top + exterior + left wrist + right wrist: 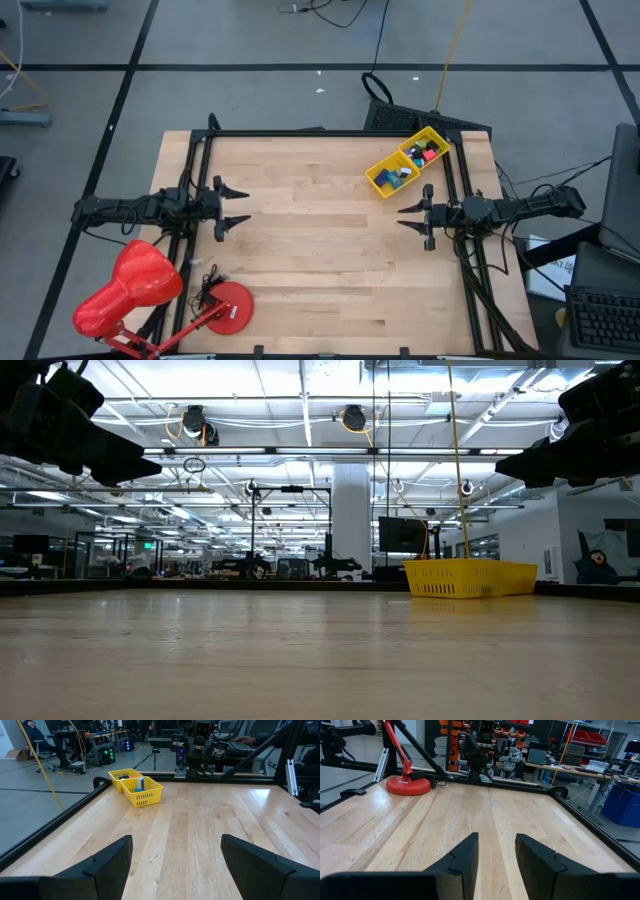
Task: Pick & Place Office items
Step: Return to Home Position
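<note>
No text, brand, number or sign can be read in any view.

High view, lower right of the frame: a white sheet (pixel 553 266) beside the table carries dark print, too small to read. The keyboard (pixel 606 318) below it shows keys whose legends cannot be made out.

Low view, centre: a dark screen (pixel 402 535) displays nothing readable.

Right wrist view, upper right: any marking on the red bins (pixel 590 736) is too small to tell.

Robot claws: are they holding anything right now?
No, nothing. The left gripper and the right gripper are both open and empty above the table. The little office items sit in the yellow tray.
</note>
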Robot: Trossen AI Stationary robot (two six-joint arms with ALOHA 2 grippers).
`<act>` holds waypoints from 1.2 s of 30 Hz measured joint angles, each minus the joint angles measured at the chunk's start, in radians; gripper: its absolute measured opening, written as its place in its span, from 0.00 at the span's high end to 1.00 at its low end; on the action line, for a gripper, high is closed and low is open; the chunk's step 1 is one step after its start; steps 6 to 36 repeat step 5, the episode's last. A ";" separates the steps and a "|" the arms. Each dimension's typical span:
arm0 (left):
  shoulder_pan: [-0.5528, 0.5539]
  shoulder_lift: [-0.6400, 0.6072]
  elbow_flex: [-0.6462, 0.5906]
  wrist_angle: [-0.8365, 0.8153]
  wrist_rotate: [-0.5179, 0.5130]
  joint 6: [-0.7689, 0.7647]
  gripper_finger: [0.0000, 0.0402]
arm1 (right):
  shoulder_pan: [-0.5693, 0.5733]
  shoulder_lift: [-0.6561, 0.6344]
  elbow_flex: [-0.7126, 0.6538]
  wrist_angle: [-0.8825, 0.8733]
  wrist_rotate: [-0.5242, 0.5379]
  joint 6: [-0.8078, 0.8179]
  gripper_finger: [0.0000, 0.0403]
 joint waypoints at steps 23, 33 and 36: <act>0.000 0.000 0.000 0.000 0.000 0.000 0.21 | 0.000 0.000 0.000 0.000 0.000 0.000 0.70; 0.000 0.000 0.000 0.000 0.000 0.000 0.21 | 0.000 0.000 0.000 0.000 0.000 0.000 0.70; 0.000 0.000 0.000 0.000 0.000 0.000 0.21 | 0.000 0.000 0.000 0.000 0.000 0.000 0.70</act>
